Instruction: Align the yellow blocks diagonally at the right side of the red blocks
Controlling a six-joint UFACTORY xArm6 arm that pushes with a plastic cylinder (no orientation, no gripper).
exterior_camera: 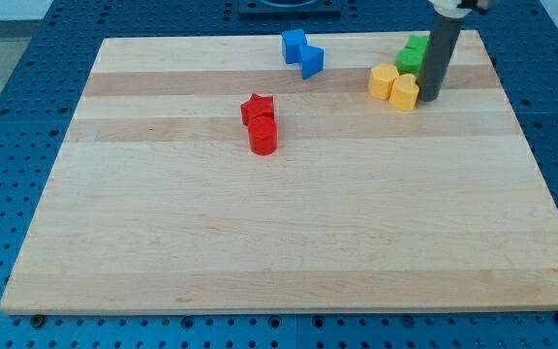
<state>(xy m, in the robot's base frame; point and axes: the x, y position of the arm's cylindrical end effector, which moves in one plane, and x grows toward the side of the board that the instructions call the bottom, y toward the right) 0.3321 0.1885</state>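
Note:
Two yellow blocks lie touching at the view's upper right: a hexagon-like one [384, 80] and a heart-like one [405, 92] just to its right. My tip [428, 97] stands right against the heart-like yellow block's right side. Two red blocks sit left of centre: a red star [257, 108] with a red cylinder [263, 137] touching just below it. The yellow blocks are well to the right of and slightly above the red ones.
Two green blocks [414, 54] sit just above the yellow ones, partly hidden behind the rod. Two blue blocks [302, 52] lie touching near the top centre. The wooden board [289, 242] rests on a blue perforated table.

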